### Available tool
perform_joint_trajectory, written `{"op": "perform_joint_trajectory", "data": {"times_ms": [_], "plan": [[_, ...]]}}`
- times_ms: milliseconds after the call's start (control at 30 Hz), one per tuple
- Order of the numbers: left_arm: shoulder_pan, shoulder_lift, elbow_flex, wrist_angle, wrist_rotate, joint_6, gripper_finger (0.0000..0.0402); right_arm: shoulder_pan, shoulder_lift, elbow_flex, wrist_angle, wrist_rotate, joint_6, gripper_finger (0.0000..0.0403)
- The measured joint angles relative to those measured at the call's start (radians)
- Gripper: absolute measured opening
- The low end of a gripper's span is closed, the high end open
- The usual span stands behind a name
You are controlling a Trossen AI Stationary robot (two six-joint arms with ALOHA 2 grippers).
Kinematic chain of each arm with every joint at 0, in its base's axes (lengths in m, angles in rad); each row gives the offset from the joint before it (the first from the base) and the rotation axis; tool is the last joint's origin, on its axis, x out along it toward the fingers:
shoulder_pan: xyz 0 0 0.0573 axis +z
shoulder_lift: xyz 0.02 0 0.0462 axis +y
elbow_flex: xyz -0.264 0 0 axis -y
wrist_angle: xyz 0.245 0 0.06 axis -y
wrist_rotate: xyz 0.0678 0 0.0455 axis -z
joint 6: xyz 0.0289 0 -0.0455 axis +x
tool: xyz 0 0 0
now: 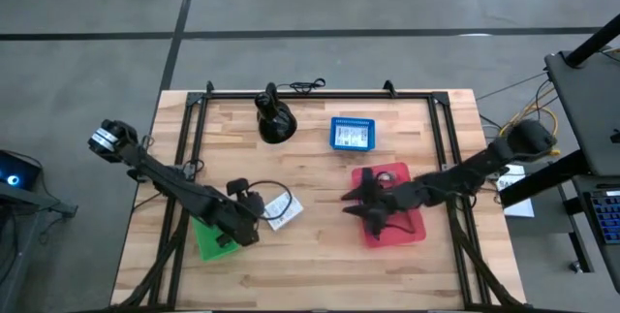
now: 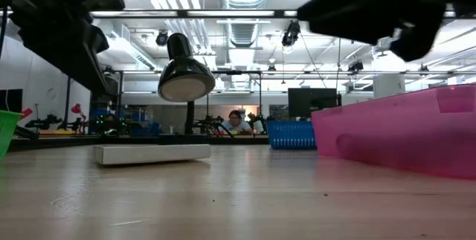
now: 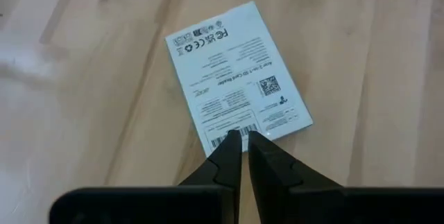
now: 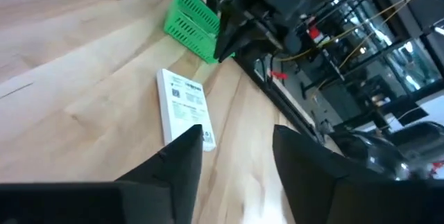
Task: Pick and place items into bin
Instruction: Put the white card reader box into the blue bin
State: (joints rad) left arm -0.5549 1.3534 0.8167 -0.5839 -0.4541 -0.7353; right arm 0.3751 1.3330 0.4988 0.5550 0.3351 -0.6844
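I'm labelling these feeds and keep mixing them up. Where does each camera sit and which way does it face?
High: overhead, straight down; both arms, white box.
Low: table height, level across; lamp, arms overhead.
Left wrist: down past the shut left gripper at the box.
Right wrist: past the open right gripper toward the green bin.
All share the box.

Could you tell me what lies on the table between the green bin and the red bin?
In the high view, the flat white box lies on the wood between the green slatted plastic bin and the red plastic bin; otherwise that stretch is bare.
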Motion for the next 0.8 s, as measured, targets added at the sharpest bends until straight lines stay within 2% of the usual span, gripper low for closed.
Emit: {"op": "perform_joint_trajectory", "data": {"times_ms": [100,267,467,600,700,800], "plan": [[-0.002,-0.027,-0.018,0.000,0.008,-0.015,0.0011,-0.015,0.101,0.077,-0.011,-0.001,-0.001,0.0174],[-0.004,-0.035,-0.023,-0.001,0.092,-0.018,0.0011,-0.021,0.237,0.178,-0.054,-0.015,-0.071,0.0182],[-0.005,-0.020,-0.039,-0.038,0.122,0.010,0.0011,-0.035,0.383,0.306,-0.053,-0.149,-0.078,0.0182],[-0.005,-0.015,-0.041,-0.157,0.045,0.008,0.0011,-0.058,0.488,0.403,-0.108,-0.157,-0.091,0.0182],[-0.003,-0.015,-0.052,-0.166,-0.042,0.009,0.0011,-0.087,0.558,0.483,-0.206,-0.157,-0.100,0.0182],[-0.001,-0.015,-0.064,-0.158,-0.057,0.037,0.0011,-0.119,0.617,0.564,-0.312,-0.157,-0.092,0.0182]]}}
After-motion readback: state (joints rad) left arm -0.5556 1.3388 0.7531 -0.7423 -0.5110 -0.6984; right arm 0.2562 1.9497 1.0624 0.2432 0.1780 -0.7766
